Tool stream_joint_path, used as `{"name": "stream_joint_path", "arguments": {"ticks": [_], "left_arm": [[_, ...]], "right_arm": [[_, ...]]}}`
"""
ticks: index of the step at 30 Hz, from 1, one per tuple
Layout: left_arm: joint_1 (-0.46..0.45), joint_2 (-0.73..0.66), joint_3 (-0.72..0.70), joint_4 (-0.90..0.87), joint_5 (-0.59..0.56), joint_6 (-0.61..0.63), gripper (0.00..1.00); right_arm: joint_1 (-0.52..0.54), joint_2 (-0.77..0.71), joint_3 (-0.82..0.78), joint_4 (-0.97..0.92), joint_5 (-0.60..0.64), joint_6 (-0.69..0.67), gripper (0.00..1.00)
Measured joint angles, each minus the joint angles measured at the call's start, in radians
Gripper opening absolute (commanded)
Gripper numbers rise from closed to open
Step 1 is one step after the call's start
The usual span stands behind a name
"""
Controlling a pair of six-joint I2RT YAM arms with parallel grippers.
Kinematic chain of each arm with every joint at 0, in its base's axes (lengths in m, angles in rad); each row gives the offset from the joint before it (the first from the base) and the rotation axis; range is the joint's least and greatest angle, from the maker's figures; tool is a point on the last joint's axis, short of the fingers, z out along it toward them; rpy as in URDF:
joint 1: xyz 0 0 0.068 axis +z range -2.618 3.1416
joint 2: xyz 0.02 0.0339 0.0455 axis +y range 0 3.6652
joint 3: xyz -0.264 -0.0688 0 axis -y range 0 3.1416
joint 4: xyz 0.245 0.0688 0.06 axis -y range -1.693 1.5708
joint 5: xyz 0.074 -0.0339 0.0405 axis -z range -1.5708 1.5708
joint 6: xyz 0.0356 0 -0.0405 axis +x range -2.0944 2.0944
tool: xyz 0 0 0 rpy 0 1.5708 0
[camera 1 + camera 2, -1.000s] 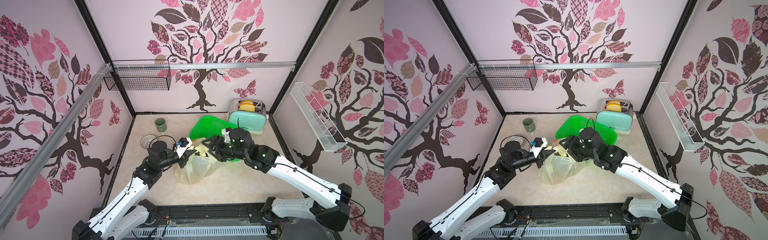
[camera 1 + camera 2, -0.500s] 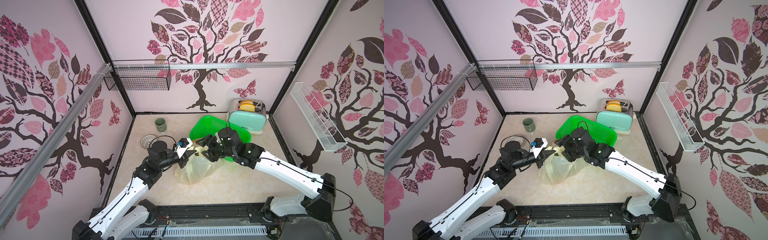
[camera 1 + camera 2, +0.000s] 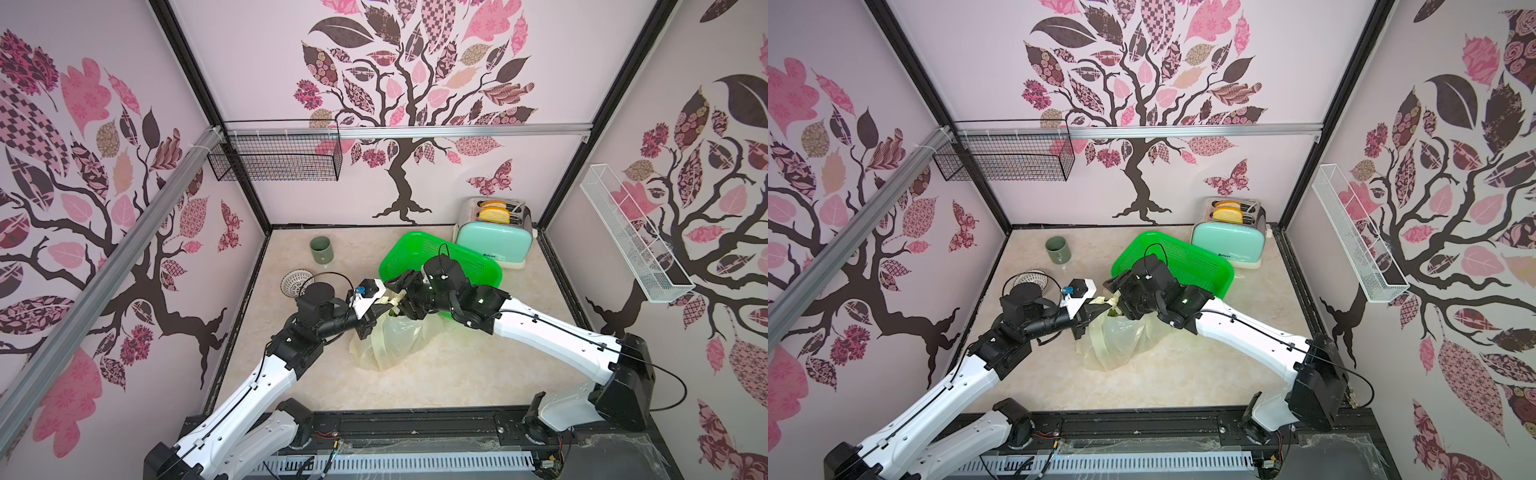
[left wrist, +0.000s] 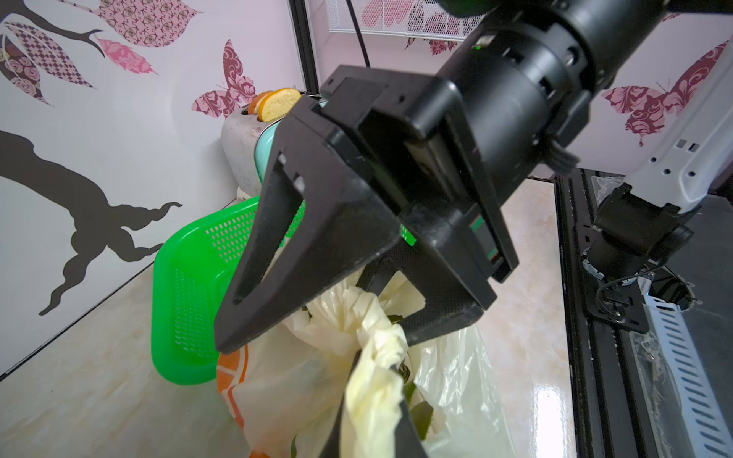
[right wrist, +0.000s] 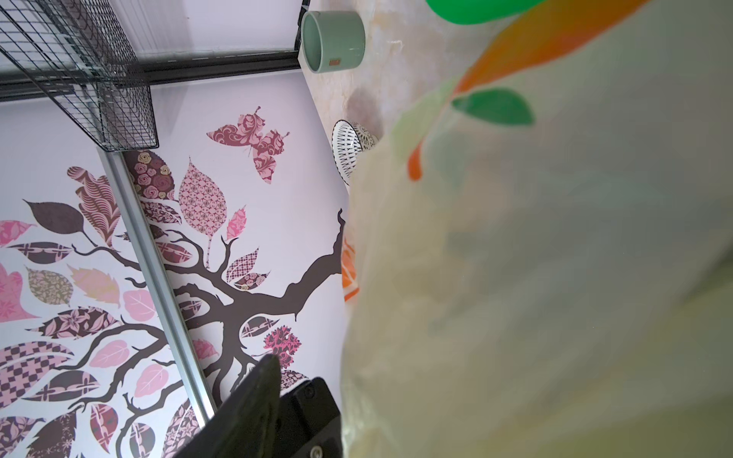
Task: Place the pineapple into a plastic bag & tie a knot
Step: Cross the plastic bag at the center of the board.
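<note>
The pale-yellow plastic bag point(image 3: 390, 345) stands crumpled on the table in both top views, also point(image 3: 1121, 340). Green pineapple leaves point(image 4: 420, 414) show inside its mouth; the fruit's body is hidden by the film. My left gripper point(image 4: 377, 368) is shut on a twisted strap point(image 4: 373, 396) of the bag. My right gripper point(image 3: 401, 297) hangs over the bag's top right against the left one, its jaws wide apart astride bunched film. One right finger point(image 5: 254, 408) shows beside the bag point(image 5: 555, 277), which fills the right half of my right wrist view. No knot is in view.
A green perforated basket point(image 3: 440, 257) leans right behind the bag, with a mint toaster point(image 3: 494, 239) beyond it. A green cup point(image 3: 321, 250) and a white strainer bowl point(image 3: 296, 282) sit at the back left. A black wire basket point(image 3: 274, 160) hangs on the wall.
My right gripper has swung left over the bag's top, close up to the left gripper. The left gripper has kept its hold and its place.
</note>
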Motion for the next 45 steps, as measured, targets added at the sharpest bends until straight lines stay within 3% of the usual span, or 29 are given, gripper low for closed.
{"name": "stream_joint_path", "arguments": {"ticks": [8, 14, 24, 26, 31, 34, 45], "left_arm": [[-0.021, -0.04, -0.017, -0.015, -0.003, 0.009, 0.0], [-0.029, -0.046, -0.022, -0.006, -0.018, 0.01, 0.0], [-0.057, -0.081, -0.07, 0.015, -0.034, 0.006, 0.04], [-0.063, -0.09, -0.079, 0.016, -0.035, 0.006, 0.08], [-0.08, -0.107, -0.095, 0.016, -0.036, 0.008, 0.38], [-0.086, -0.126, -0.114, 0.013, -0.035, 0.018, 0.49], [-0.087, -0.223, -0.125, -0.06, -0.131, 0.054, 0.6]], "right_arm": [[0.0, 0.014, 0.0, 0.077, -0.024, -0.011, 0.47], [-0.001, 0.012, -0.023, 0.116, -0.043, -0.029, 0.28], [-0.007, -0.024, -0.143, 0.243, -0.122, -0.08, 0.11], [-0.008, -0.029, -0.159, 0.269, -0.135, -0.089, 0.08], [-0.014, -0.029, -0.171, 0.327, -0.16, -0.117, 0.01], [-0.026, -0.031, -0.186, 0.364, -0.174, -0.135, 0.0], [-0.058, -0.068, -0.242, 0.415, -0.212, -0.188, 0.0]]}}
